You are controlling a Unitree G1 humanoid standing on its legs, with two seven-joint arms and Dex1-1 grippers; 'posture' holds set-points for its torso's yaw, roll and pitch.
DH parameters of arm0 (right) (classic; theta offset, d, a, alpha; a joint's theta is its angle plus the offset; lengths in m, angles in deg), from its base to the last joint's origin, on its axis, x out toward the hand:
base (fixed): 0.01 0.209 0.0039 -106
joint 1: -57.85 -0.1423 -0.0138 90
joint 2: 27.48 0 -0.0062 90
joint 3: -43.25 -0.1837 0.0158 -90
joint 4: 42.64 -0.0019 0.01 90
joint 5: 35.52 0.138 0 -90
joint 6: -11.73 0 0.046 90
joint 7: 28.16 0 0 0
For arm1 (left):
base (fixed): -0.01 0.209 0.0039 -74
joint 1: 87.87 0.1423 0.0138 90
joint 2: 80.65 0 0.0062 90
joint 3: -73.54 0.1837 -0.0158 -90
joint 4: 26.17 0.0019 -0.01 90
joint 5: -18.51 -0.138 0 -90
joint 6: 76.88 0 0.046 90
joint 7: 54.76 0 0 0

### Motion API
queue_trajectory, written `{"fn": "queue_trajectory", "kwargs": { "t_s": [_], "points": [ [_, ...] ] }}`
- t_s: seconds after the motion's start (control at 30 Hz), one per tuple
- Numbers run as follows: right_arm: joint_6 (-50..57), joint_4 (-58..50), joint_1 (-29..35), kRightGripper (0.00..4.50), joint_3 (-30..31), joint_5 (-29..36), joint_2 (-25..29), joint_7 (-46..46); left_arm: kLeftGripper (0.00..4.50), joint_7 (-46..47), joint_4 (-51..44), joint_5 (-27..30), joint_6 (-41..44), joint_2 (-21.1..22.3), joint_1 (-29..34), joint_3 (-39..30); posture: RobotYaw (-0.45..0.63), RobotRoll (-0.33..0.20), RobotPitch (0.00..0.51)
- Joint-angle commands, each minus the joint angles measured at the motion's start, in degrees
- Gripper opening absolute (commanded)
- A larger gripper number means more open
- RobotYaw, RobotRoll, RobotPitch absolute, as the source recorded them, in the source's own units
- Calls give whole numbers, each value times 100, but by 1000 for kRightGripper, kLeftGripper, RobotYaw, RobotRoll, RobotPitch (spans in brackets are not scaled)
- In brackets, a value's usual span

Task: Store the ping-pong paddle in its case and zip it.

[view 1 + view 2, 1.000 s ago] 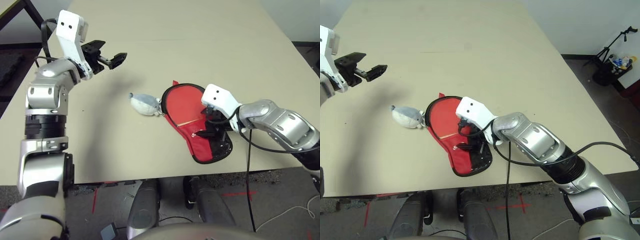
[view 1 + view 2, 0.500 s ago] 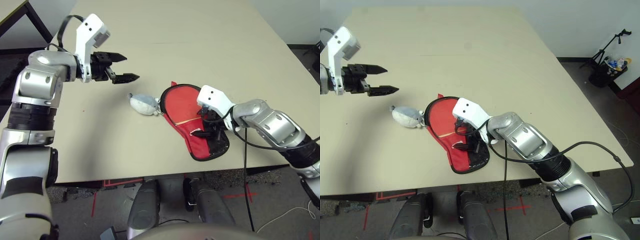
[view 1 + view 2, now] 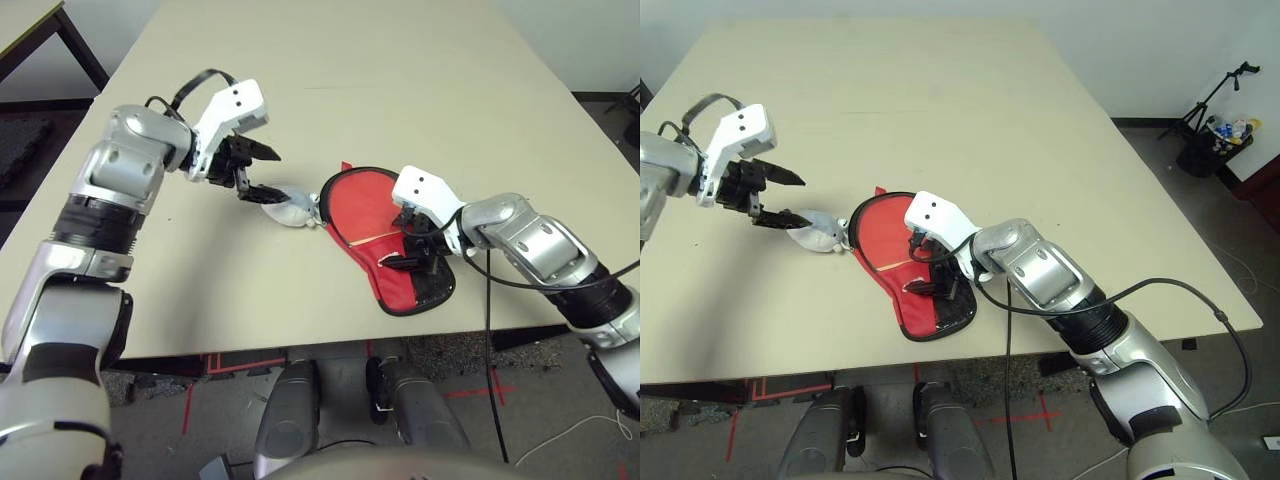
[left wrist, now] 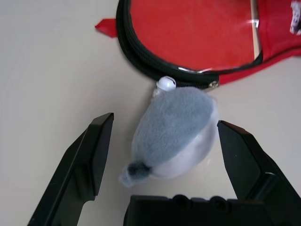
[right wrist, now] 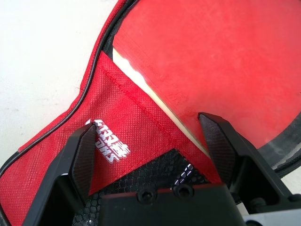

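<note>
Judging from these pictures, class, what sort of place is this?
Probably a robotics lab or test room: a large plain beige table, red tape marks on the grey floor, and a black camera tripod by the white wall.

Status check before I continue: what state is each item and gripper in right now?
Ping-pong paddle: lying inside the case, red face showing.
Case: unzipped, front cover lying flat over the paddle.
Grey fluffy toy: on the table, touching the case's rim.
Left gripper: open, straddling the toy.
Right gripper: open, over the case.

The case (image 5: 123, 122) bears a small white logo (image 5: 109, 140) (its letters too blurred to read).
</note>
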Motion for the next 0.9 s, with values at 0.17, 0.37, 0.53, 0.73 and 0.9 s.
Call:
{"fn": "queue_trajectory", "kwargs": {
  "t_s": [0.17, 0.37, 0.53, 0.73, 0.9],
  "points": [
    [172, 216, 193, 4479, 107, -196, -69, 38, 4500, -399, 188, -391, -211, -38, 41, 259, 59, 0, 189],
    [161, 256, 197, 4479, 75, -243, -113, 47, 4500, -724, 90, -503, -262, -91, 197, 399, 57, 0, 191],
    [146, 323, 187, 4479, 50, -287, -163, 45, 4500, -849, 41, -615, -296, -127, 333, 487, 55, 0, 191],
    [136, 378, 192, 4500, 9, -329, -219, 27, 2963, -889, 19, -720, -329, -175, 394, 504, 54, 0, 192],
    [129, 383, 211, 4500, 25, -383, -237, 41, 1303, -778, 110, -779, -444, -228, 364, 463, 54, 0, 193]
  ]
}}
